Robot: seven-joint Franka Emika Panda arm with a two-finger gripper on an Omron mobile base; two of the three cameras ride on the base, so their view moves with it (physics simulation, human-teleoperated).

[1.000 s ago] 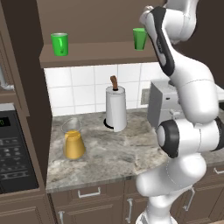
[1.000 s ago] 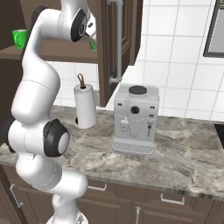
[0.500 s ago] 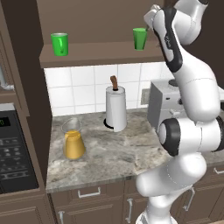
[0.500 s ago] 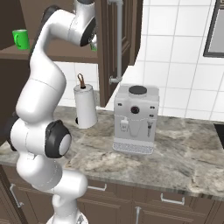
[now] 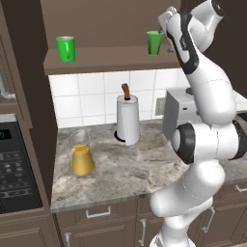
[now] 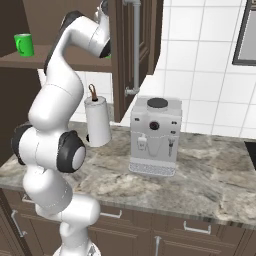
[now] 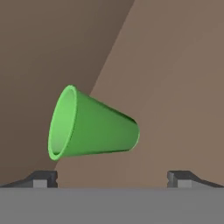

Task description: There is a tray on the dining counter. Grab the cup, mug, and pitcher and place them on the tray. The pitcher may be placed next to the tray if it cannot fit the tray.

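Change: the arm has swung its hand up toward the right end of the shelf [image 5: 106,58], closer to the cup [image 5: 154,42] than a second ago
Gripper: gripper [image 7: 112,177] spread wide, holding nothing; its two dark fingertips [image 7: 41,178] stand apart at the bottom of the hand view
Cup: upright on the shelf, just beside the hand in the left base view; in the hand view it lies sideways between and above the tips, apart from them
Mug: mug [image 5: 65,48] at the left end of the same shelf, well apart from the cup
Pitcher: pitcher [image 5: 81,155] on the stone worktop [image 5: 135,169] below, left of the paper-towel roll [image 5: 128,120]
Around: coffee machine [image 6: 155,135] right of the roll; dark cabinet door [image 6: 135,50] close beside the hand
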